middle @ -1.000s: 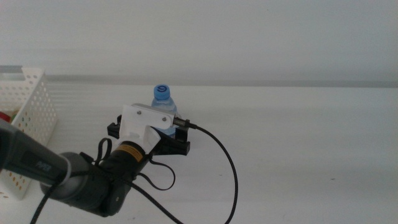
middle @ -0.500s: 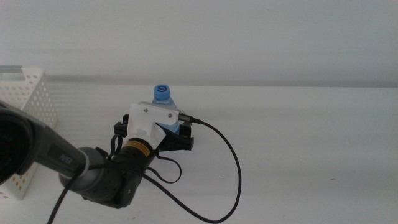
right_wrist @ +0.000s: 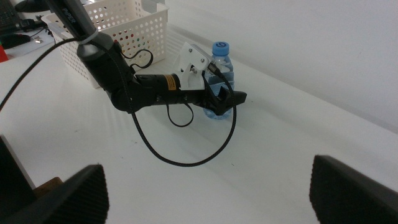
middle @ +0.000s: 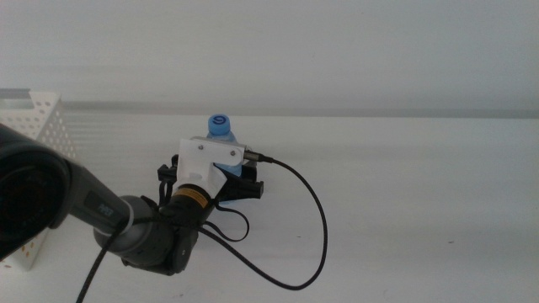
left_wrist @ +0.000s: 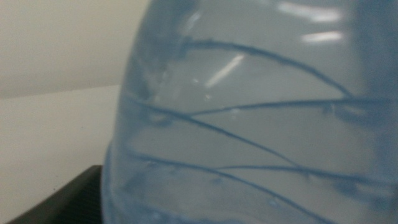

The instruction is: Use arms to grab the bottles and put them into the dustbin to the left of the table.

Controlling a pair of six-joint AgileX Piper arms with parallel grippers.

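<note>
A small clear water bottle (middle: 221, 128) with a blue cap stands upright on the white table (middle: 404, 185). My left gripper (middle: 216, 180) has reached it from the left and is open, one jaw on each side of the bottle's lower body. In the left wrist view the bottle (left_wrist: 261, 118) fills the picture, with one dark jaw beside its base. The right wrist view shows the bottle (right_wrist: 221, 67) behind the left arm's gripper (right_wrist: 219, 99). My right gripper (right_wrist: 211, 190) hangs open high above the table, far from the bottle. The white perforated dustbin (middle: 38, 126) stands at the table's left.
The left arm's black cable (middle: 312, 227) loops over the table to the right of the gripper. The dustbin (right_wrist: 124, 25) lies beyond the left arm in the right wrist view. A grey wall backs the table.
The left gripper has slid a little farther forward around the bottle, and the arm's elbow has swung in closer to the camera. The bottle has not moved.
</note>
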